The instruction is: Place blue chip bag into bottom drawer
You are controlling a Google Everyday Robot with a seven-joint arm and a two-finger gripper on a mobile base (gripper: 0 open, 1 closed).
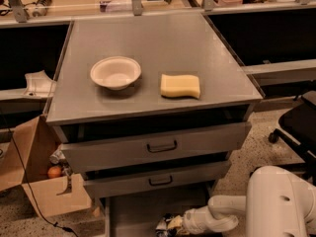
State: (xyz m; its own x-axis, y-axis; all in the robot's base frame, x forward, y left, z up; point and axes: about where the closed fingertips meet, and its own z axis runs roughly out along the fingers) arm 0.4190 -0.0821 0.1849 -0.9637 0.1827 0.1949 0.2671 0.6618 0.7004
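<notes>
The bottom drawer [136, 212] is pulled out under the two handled drawers, and its flat grey floor shows. My gripper [170, 224] reaches in from the right, low over the drawer's front part at the bottom edge of the camera view. A small dark crinkly thing with pale edges, the blue chip bag [162, 222], sits right at the gripper's tip. Whether the bag rests on the drawer floor or hangs in the gripper is unclear. My white arm [222, 214] and body [281, 204] fill the lower right corner.
On the cabinet top [148, 43] stand a white bowl [115, 72] and a yellow sponge [180, 86]. The two upper drawers [158, 146] are slightly ajar. A cardboard box [44, 186] stands at the left and a black chair [298, 127] at the right.
</notes>
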